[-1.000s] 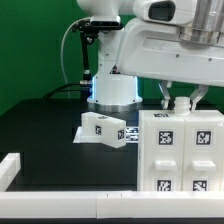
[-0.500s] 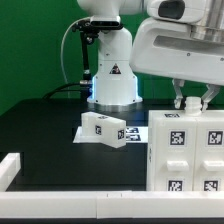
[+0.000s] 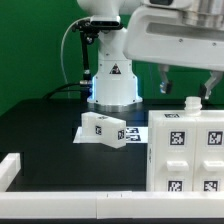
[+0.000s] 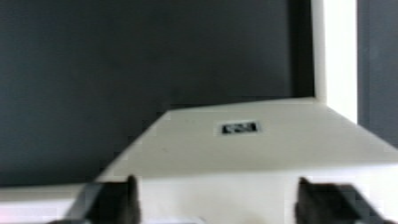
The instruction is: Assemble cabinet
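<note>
On the black table (image 3: 40, 125), the claw (image 3: 188, 85) hangs half open, empty, above the tag-fronted cabinet (image 3: 190, 150)

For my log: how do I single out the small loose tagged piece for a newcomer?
Find the robot's white base at the back of the black table. Just in front of it lies the small white block, to the exterior view's left of the big tagged cabinet box. It is far smaller and lower than that box.
</note>
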Tool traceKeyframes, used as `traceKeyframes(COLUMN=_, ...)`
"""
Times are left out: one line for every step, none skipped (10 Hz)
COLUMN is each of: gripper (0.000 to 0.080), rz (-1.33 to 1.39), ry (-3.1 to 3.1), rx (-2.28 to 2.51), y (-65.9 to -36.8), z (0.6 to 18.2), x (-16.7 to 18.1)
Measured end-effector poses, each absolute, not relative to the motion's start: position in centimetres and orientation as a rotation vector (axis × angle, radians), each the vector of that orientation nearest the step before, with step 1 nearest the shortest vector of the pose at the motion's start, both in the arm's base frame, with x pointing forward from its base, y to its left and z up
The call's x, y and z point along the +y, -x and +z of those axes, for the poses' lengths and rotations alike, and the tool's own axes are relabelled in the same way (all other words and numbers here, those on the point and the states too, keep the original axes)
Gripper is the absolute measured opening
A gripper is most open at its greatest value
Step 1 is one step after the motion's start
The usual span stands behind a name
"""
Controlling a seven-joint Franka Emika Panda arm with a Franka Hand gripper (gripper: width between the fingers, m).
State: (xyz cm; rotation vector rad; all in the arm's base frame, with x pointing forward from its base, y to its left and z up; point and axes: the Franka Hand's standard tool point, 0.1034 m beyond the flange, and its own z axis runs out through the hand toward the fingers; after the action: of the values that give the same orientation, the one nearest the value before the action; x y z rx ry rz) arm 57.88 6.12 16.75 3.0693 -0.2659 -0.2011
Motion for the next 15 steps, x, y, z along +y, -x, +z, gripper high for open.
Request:
traceKeyframes(gripper=0.0522, rz=-0.223, ry=-3.092, rx=-0.254, y=-56.4, z=17.2, x=5.6)
traceKeyframes(gripper=0.0704, rz=-0.250, ry=-3.106, rx=-0.226, y=-55.0, z=17.2, x=4.8)
traceKeyframes(gripper=0.0772, rz=-0.276, ry=-3.107, rx=-0.224, y=-54.2, z=17.0, x=4.2)
traceKeyframes(gripper=0.0791, rz=-0.272, ry=-3.104, rx=-0.232, y=-54.5, z=16.9, x=4.4)
traceKeyframes(gripper=0.0791, rz=-0.271, ry=-3.103, rx=-0.229, y=-54.5, z=16.9, x=4.5)
traceKeyframes(gripper=0.0798, rz=-0.273, ry=-3.103, rx=-0.230, y=-54.5, z=16.9, x=4.4)
traceKeyframes(gripper=0.0798, rz=-0.273, ry=-3.100, rx=-0.212, y=-54.3, z=16.6, x=4.2)
traceKeyframes(gripper=0.0797, rz=-0.296, ry=-3.084, rx=-0.161, y=-53.1, z=15.5, x=3.4)
traceKeyframes(gripper=0.0797, rz=-0.331, ry=-3.067, rx=-0.119, y=-52.0, z=14.9, x=2.1)
traceKeyframes(gripper=0.0797, rz=-0.311, ry=-3.045, rx=-0.032, y=-51.7, z=14.4, x=1.0)
traceKeyframes(gripper=0.0797, rz=-0.287, ry=-3.038, rx=0.011, y=-51.3, z=13.8, x=1.0)
traceKeyframes(gripper=0.0797, rz=-0.295, ry=-3.039, rx=0.007, y=-51.3, z=14.0, x=1.0)
traceKeyframes(gripper=0.0797, rz=-0.292, ry=-3.039, rx=0.007, y=-51.4, z=14.0, x=1.0)
traceKeyframes(gripper=0.0797, rz=-0.294, ry=-3.039, rx=0.009, y=-51.4, z=13.9, x=1.0)
traceKeyframes(gripper=0.0797, rz=-0.308, ry=-3.038, rx=0.149, y=-51.3, z=13.7, x=0.6)
